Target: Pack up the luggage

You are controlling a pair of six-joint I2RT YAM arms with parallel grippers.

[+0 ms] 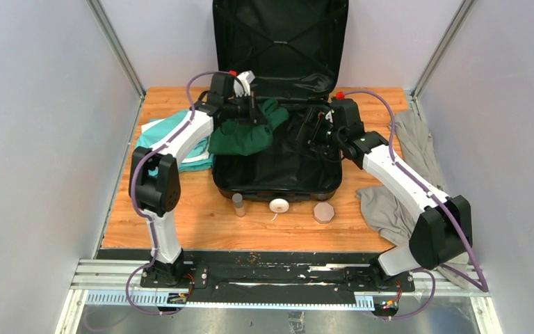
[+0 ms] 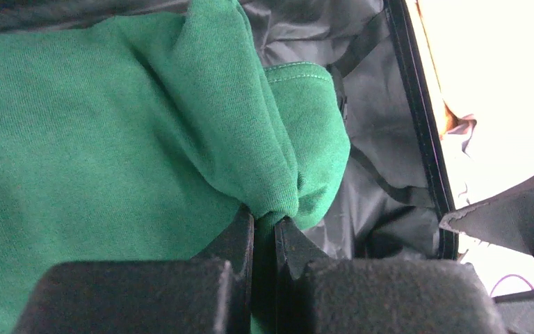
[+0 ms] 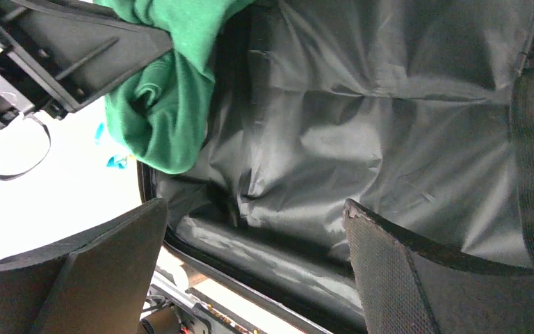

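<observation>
The luggage (image 1: 278, 182) is a black suitcase lying open in the middle of the table, its lid standing against the back wall. My left gripper (image 1: 256, 111) is shut on a dark green garment (image 1: 245, 136) that hangs over the suitcase's left edge and into the tub. In the left wrist view the green cloth (image 2: 111, 132) is pinched between the closed fingers (image 2: 236, 240), above the black lining (image 2: 382, 139). My right gripper (image 1: 314, 133) is open and empty over the tub's right half; its wrist view shows the lining (image 3: 361, 125) and the green garment (image 3: 163, 111).
A teal and white garment (image 1: 181, 142) lies left of the suitcase. A grey garment (image 1: 403, 174) lies at the right. A small grey bottle (image 1: 238, 204), a white round object (image 1: 278, 205) and a beige hexagonal object (image 1: 324, 212) sit in front of the suitcase.
</observation>
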